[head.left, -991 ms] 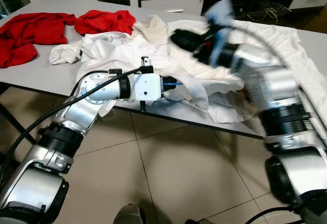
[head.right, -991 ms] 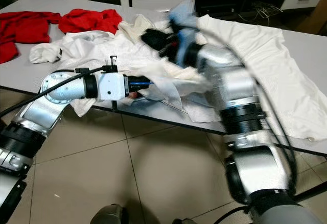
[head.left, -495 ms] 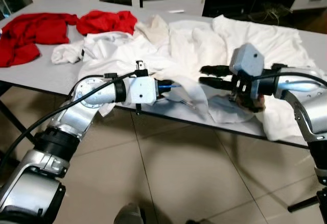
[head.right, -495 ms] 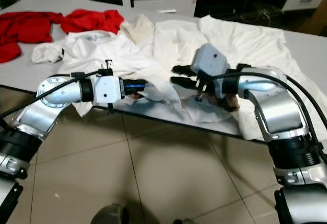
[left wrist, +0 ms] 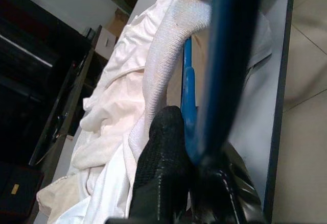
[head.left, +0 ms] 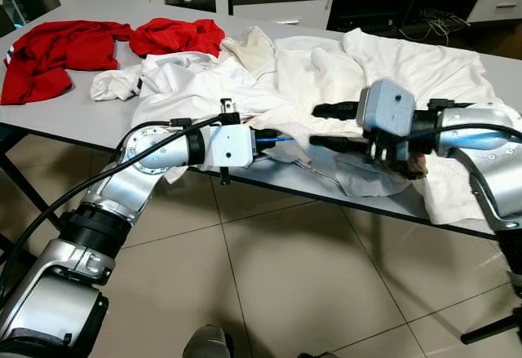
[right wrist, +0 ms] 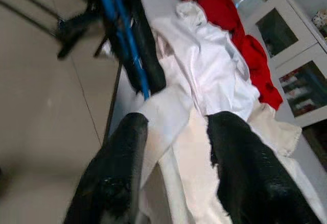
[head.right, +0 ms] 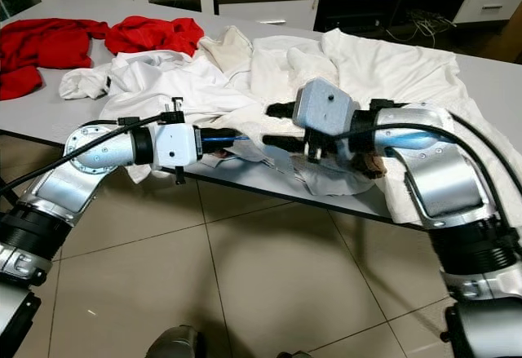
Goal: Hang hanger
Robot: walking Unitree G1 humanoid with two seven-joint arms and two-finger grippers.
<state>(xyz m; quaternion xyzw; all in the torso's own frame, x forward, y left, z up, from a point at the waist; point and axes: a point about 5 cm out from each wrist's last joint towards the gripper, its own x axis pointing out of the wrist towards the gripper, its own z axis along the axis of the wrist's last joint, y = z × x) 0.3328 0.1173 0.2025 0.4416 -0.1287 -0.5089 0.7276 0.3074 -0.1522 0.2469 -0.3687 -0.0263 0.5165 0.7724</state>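
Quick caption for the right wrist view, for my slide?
Right end effector, fingers open, straddling a fold of the white garment beside the blue hanger at the table edge.

L tool (head.left: 273, 139) grips blue hanger (head.left: 280, 139) — R tool (head.left: 322, 125) spread (over white clothes (head.left: 326, 72)).

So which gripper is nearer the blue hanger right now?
Left. The left gripper is shut on the blue hanger at the table edge. The right gripper is open just beyond the hanger's tip, straddling white cloth.
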